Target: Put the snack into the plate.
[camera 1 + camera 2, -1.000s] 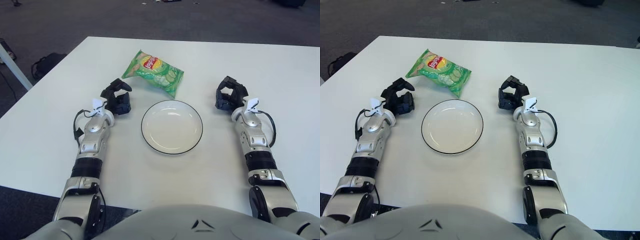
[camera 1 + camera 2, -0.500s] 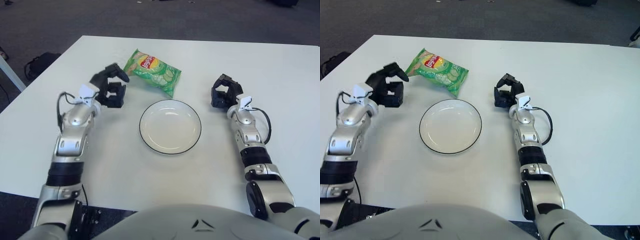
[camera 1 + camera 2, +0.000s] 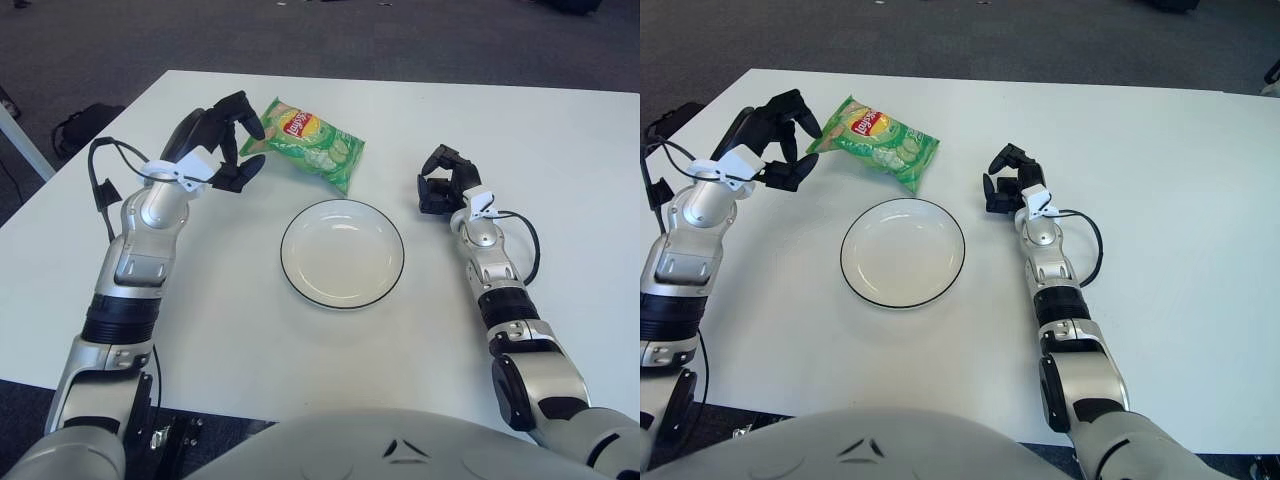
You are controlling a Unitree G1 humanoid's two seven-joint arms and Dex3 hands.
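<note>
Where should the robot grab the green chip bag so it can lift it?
Probably at the chip bag's near-left corner, coming from the left. The bag lies flat on the table, so a thin sealed edge is easier to pinch than the puffy middle, and the left hand is open right beside that corner.

An office or lab: a plain white table [image 3: 560, 140] stands on dark grey carpet [image 3: 400, 40].
</note>
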